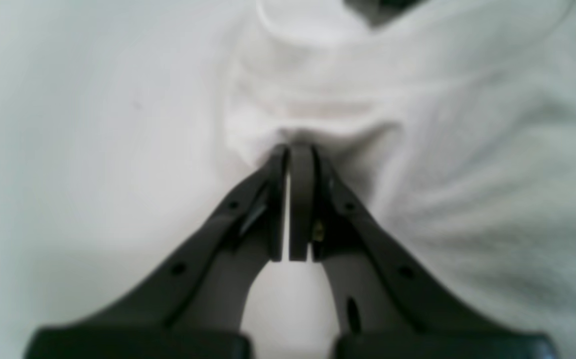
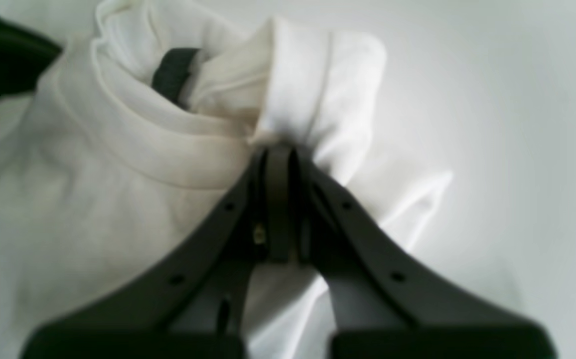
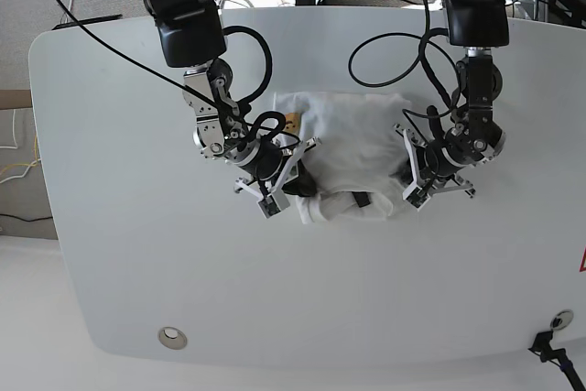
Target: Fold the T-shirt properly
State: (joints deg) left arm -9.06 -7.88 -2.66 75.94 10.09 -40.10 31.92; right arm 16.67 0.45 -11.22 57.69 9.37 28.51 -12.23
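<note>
Base view: both pincers, left pincer (image 3: 400, 174) and right pincer (image 3: 300, 185), pinching opposite T-shirt (image 3: 352, 148) edges.

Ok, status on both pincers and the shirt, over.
Left pincer shut on the T-shirt. Right pincer shut on a bunched edge. Shirt partly folded, rumpled, on the white table. Nothing in the way.
</note>
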